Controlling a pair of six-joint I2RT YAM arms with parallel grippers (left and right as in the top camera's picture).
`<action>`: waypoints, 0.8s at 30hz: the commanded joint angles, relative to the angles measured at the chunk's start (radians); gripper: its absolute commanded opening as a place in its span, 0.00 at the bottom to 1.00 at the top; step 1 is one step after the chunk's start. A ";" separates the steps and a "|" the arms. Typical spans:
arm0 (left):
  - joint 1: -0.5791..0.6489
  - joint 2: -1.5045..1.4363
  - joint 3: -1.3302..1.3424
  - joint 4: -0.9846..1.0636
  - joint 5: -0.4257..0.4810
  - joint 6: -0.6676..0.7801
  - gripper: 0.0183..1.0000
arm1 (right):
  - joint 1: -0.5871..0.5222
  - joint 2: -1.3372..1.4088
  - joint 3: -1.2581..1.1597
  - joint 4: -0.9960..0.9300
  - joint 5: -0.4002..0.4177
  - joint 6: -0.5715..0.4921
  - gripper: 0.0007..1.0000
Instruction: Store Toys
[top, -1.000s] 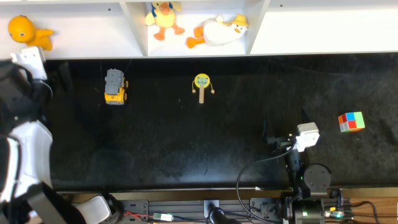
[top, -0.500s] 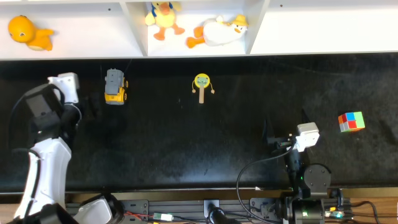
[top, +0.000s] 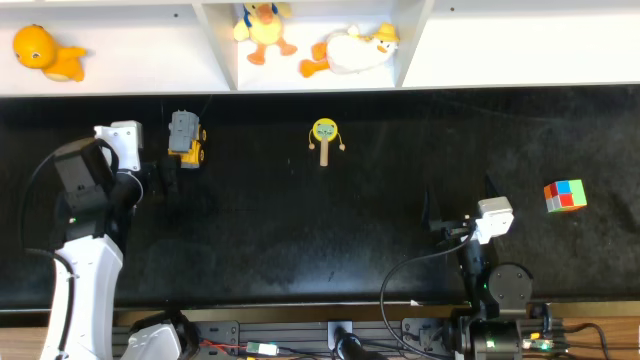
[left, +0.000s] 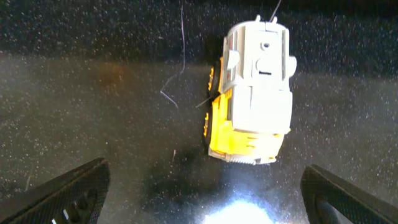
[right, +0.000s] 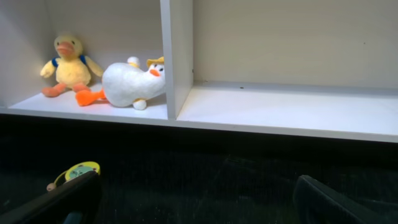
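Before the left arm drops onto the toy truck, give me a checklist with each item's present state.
1. Left gripper open: ok, fingers wide apart.
2. Toy truck upright on its wheels: ok.
3. Fingers set across the truck's narrow sides: ok.
4. Rattle apart from the truck: ok.
5. Right gripper out of the way: ok, far across the table.
6. Height left above the truck: cannot tell.

I saw the black speckled counter (top: 300, 230) stretching left to right, with a dark cable (top: 388, 280) looping at its near edge.
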 joint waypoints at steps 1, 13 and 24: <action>-0.069 0.006 -0.004 -0.002 0.021 -0.002 1.00 | -0.002 -0.007 -0.013 0.004 0.004 0.008 1.00; -0.155 0.149 0.006 0.116 -0.029 -0.003 1.00 | -0.002 -0.007 -0.013 0.004 0.004 0.008 1.00; -0.156 0.233 0.045 0.176 -0.036 0.031 0.99 | -0.002 -0.007 -0.013 0.004 0.004 0.008 1.00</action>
